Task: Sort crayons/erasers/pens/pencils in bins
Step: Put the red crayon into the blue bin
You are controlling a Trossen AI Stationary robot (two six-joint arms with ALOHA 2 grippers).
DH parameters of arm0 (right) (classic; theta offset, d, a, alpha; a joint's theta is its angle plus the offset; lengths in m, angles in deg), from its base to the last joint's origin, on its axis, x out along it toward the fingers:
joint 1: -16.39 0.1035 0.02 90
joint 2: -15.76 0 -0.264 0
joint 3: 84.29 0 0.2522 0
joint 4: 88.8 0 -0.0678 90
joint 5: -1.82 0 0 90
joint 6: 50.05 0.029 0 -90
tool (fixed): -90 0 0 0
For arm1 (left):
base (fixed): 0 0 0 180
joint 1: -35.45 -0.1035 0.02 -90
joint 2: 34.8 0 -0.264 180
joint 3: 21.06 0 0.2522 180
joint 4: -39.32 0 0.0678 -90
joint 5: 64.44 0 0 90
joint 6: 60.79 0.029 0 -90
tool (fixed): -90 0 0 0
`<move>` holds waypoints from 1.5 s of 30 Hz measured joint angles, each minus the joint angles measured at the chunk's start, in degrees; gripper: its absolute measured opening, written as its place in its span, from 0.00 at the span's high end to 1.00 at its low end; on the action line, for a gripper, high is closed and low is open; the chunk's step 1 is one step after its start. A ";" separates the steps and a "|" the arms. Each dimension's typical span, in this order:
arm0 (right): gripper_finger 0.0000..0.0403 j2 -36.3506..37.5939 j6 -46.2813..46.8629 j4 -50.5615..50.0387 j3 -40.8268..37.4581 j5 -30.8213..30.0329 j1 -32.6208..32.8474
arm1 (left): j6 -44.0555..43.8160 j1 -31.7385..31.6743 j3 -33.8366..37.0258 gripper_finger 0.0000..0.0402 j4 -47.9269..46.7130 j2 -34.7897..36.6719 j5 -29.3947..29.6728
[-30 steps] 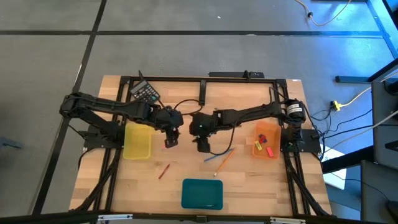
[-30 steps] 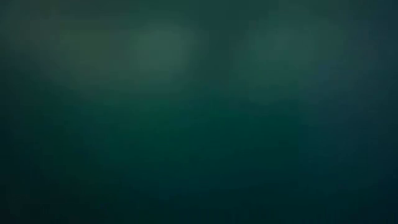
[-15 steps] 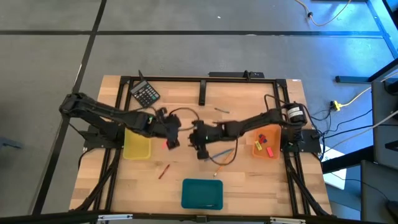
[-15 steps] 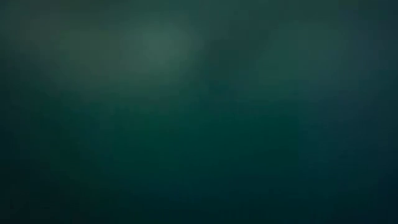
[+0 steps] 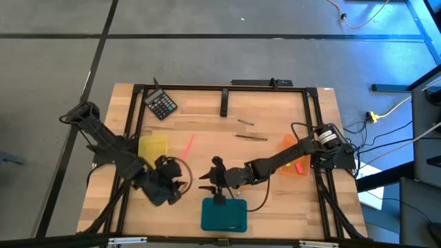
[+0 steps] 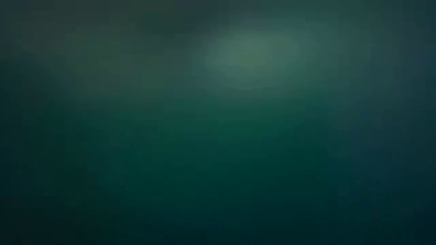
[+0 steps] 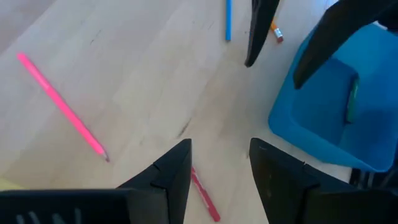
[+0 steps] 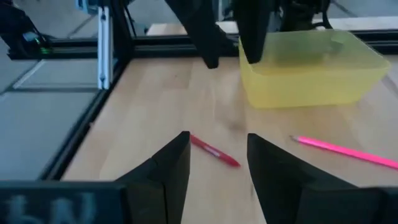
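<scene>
Sitting on the table (image 5: 275, 200): three bins, yellow bin (image 5: 153, 147) at left-centre, orange bin (image 5: 295, 156) at right, teal bin (image 5: 224, 214) at bottom centre. Lying between them: one pink pen (image 5: 187, 144), two dark pencils (image 5: 250, 137) near upper centre. Hovering with fingers spread and grasping nothing: left gripper (image 7: 217, 165) at lower left, over one red crayon (image 7: 204, 195); right gripper (image 8: 216, 158) at the teal bin's upper edge.

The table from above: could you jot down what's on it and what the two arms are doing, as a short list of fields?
Left gripper: jaws open, empty, high over a short red crayon
Right gripper: jaws open, empty, near the teal bin
Yellow bin: left side of the table
Orange bin: right side, holds small erasers
Pink pen: loose beside the yellow bin
Calculator: back left corner
</scene>
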 joint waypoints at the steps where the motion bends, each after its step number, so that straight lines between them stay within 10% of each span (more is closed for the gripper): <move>1: 0.60 -0.44 0.80 -0.12 0.33 0.02 0.04 | -1.84 1.39 0.54 0.61 -0.02 -0.02 0.86; 26: 0.60 -26.48 -17.62 -30.10 41.73 24.86 -9.66 | -10.30 7.58 9.80 0.61 2.25 -0.42 -0.67; 45: 0.67 -33.68 -27.78 -43.78 49.22 31.76 -12.89 | -4.24 6.62 9.80 0.61 1.54 -0.42 7.29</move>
